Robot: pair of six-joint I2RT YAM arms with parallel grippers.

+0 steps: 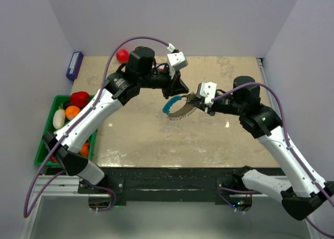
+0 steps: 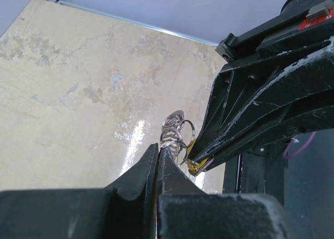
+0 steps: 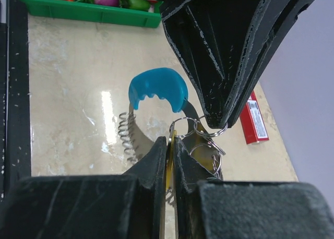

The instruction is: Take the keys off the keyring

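Note:
The keyring (image 1: 177,109) hangs above the middle of the table between my two grippers, its light-blue curved segment (image 3: 156,87) to the left and a grey coil (image 3: 125,137) trailing below. My left gripper (image 2: 158,146) is shut on the silvery rings (image 2: 172,125) of the keyring. My right gripper (image 3: 170,141) is shut on the flat brass-yellow key (image 3: 170,156), which is still threaded on a ring. In the left wrist view the key (image 2: 194,167) peeks out between the right gripper's tips. From above, the left gripper (image 1: 175,93) and right gripper (image 1: 194,99) nearly touch.
A green tray (image 1: 42,145) of toy fruit and vegetables sits at the table's left edge. A red ball (image 1: 122,55) lies at the back behind the left arm, a purple box (image 1: 74,65) at the back left. A red box (image 3: 254,121) lies on the table.

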